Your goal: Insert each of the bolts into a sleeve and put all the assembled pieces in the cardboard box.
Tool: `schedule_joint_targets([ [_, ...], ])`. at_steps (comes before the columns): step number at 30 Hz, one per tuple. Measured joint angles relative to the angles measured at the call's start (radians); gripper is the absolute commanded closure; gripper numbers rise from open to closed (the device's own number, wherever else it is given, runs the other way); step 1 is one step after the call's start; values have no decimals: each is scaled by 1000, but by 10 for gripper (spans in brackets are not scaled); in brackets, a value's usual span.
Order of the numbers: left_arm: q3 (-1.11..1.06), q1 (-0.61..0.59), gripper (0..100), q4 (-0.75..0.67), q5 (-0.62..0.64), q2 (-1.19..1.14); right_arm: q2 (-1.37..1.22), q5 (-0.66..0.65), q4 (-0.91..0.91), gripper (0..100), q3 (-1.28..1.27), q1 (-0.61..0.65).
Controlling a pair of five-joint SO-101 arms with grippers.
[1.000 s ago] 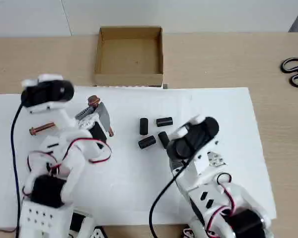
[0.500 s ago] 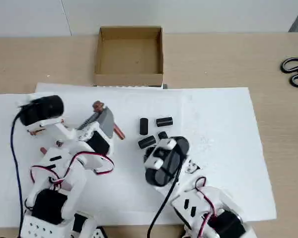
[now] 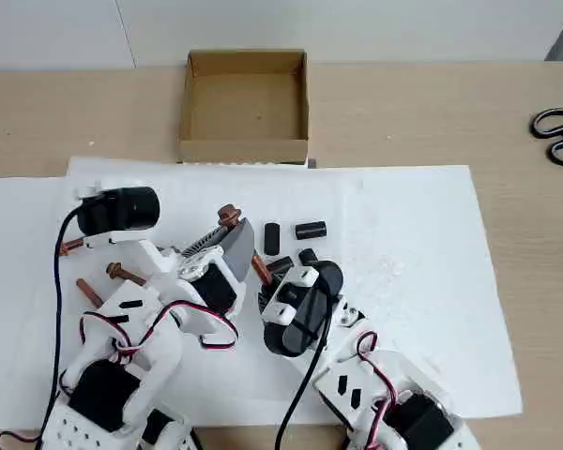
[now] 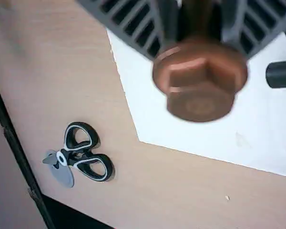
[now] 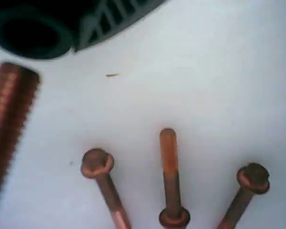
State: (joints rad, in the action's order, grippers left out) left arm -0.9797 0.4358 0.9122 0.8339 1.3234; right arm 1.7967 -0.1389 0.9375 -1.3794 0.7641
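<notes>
The left gripper [image 4: 196, 21] is clamped on a copper-coloured hex-head bolt [image 4: 200, 81], held slanted so its threaded end points at the black cylindrical sleeve [image 5: 32, 34] pinched in the right gripper [image 5: 52, 21], apparently to line the two up for insertion. Three spare copper bolts [image 5: 169, 181] lie on the white paper sheet [image 3: 422, 234], and the brown cardboard box [image 3: 244, 150] stands empty beyond it.
</notes>
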Motion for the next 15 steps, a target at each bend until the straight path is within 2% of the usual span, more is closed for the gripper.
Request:
schedule_joint_targets([
  [7,-2,3,995,0,0,0,0,0,0,995,0,-2],
  [15,-54,64,995,-8,-8,12,0,0,0,995,-2,-3],
])
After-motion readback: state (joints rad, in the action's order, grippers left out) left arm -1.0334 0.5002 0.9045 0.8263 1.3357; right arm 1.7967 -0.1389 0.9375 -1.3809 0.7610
